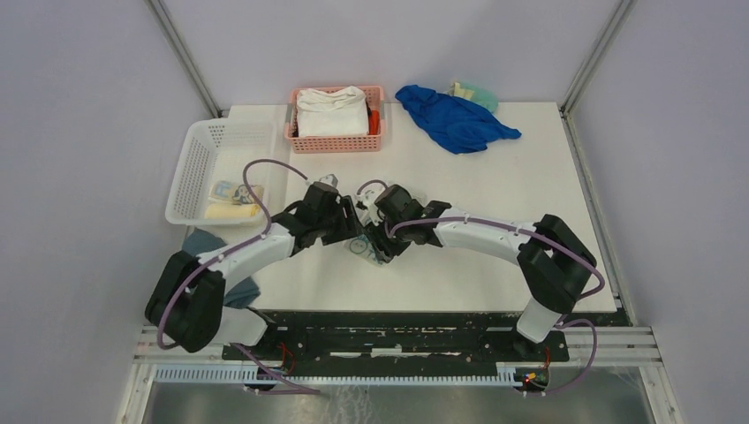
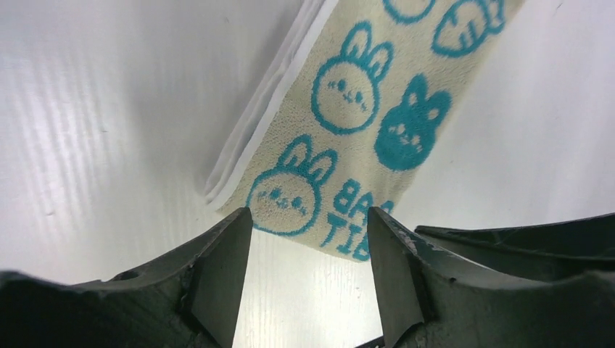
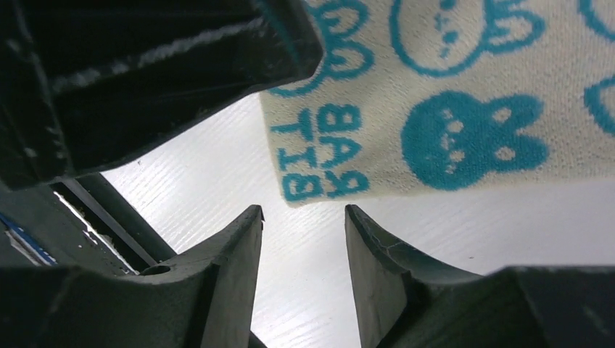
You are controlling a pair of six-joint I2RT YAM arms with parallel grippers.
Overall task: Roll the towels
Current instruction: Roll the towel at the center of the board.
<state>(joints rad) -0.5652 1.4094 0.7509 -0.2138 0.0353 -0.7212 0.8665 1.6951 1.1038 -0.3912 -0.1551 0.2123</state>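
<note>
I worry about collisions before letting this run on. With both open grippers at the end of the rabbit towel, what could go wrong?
The left gripper and right gripper crowd the same end of the towel, so they might knock each other. The towel's folded layers show along one edge, so a pinch may catch only the top layer and unfold it.

Bright, even light from above washes the white table [image 1: 530,177] in the top view, leaving only faint soft shadows beneath the arms [image 1: 481,232], while the wrist views show streaky glare on it, crisp towel [image 2: 362,109] print, and the left gripper [image 2: 310,214] and right gripper [image 3: 304,210] dark and slightly blurred.
</note>
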